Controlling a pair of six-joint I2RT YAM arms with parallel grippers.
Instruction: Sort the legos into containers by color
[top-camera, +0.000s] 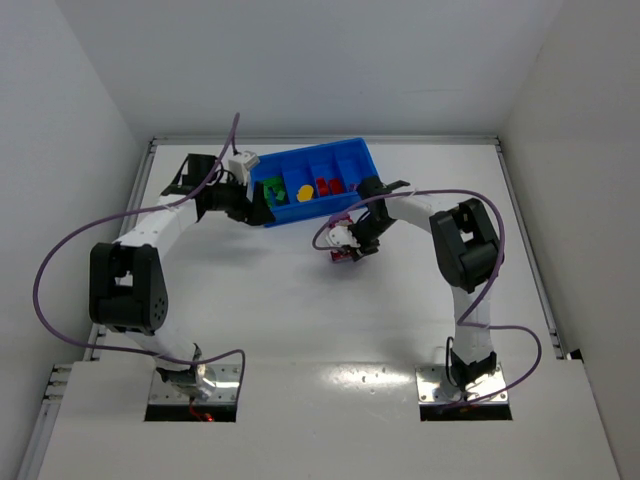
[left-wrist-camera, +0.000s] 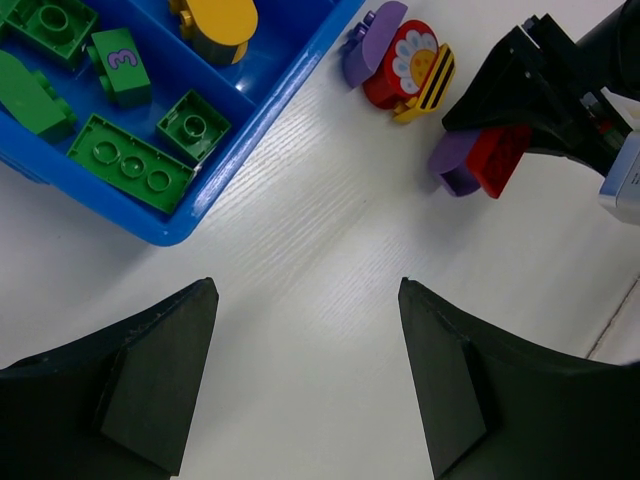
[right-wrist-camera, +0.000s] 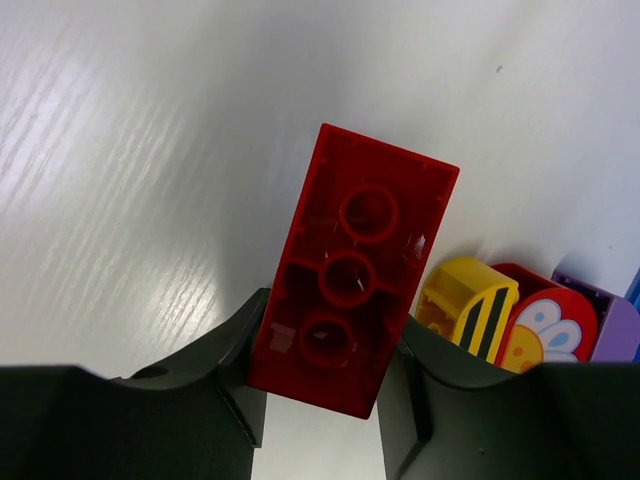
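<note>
A red brick (right-wrist-camera: 365, 260) is clamped by the right end effector (right-wrist-camera: 325, 345), just beside a flower-printed piece (right-wrist-camera: 545, 330). The left end effector (left-wrist-camera: 305, 295) is spread open; the blue tray (left-wrist-camera: 262, 100) is seen ahead-left of it.

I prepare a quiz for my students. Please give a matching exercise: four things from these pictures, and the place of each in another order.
Things
1. red rectangular plastic brick
2. green flat three-stud brick
3. red round flower-printed piece
4. yellow rounded block
Places
a. on the white table
b. in the right gripper
c. in the blue plastic tray, among green bricks
d. in the neighbouring tray compartment
Pairs: 1-b, 2-c, 3-a, 4-d
</note>
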